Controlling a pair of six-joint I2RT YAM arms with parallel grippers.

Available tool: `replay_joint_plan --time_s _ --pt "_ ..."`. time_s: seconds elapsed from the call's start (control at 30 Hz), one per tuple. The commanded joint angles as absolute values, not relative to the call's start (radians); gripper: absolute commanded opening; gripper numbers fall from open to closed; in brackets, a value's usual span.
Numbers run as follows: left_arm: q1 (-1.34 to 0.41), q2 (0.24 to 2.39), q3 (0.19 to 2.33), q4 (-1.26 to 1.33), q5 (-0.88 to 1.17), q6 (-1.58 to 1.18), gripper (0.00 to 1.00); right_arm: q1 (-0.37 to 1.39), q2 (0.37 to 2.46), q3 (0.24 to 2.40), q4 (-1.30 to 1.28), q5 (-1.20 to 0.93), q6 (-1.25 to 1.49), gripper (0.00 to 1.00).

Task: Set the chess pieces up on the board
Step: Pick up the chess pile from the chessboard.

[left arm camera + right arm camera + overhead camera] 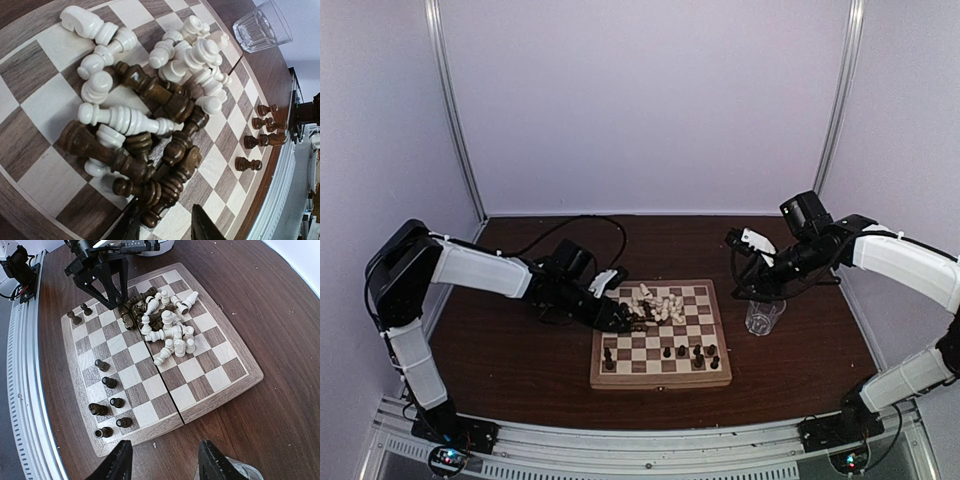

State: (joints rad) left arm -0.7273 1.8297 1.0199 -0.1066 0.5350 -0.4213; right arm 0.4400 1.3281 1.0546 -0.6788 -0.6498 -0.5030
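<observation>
The board point(603, 378) lies mid-table. A heap of chess pieces point(656, 303), cream and dark mixed, lies tumbled on its far half, and several dark ones point(698, 357) stand along its near edge. My left gripper point(622, 318) is low at the heap's left side. In the left wrist view the left gripper point(164, 211) is open, and the base of a lying dark piece point(151, 216) sits between its fingers point(204, 227), beside the left one. My right gripper point(165, 444) hangs open and empty above the table, right of the board point(200, 409).
A clear drinking glass point(764, 316) stands on the table just right of the board, under my right gripper; its rim point(239, 473) shows beside the right finger. Cables run behind the left arm. White walls enclose the dark wooden table.
</observation>
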Motion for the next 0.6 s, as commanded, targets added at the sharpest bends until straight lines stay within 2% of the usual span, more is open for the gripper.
replay_joint_plan --time_s 0.0,0.13,0.23,0.57 --pt "-0.726 1.802 1.028 -0.122 0.533 -0.390 0.34 0.443 1.323 1.043 -0.678 -0.652 -0.515 0.47" --pt "-0.726 1.830 1.019 -0.098 0.572 -0.401 0.28 0.443 1.326 1.045 -0.681 -0.653 -0.515 0.47" --pt "-0.726 1.846 1.017 -0.084 0.594 -0.411 0.28 0.444 1.324 1.045 -0.682 -0.652 -0.515 0.47" --pt "-0.726 1.852 0.989 -0.063 0.589 -0.402 0.34 0.443 1.322 1.047 -0.687 -0.655 -0.514 0.47"
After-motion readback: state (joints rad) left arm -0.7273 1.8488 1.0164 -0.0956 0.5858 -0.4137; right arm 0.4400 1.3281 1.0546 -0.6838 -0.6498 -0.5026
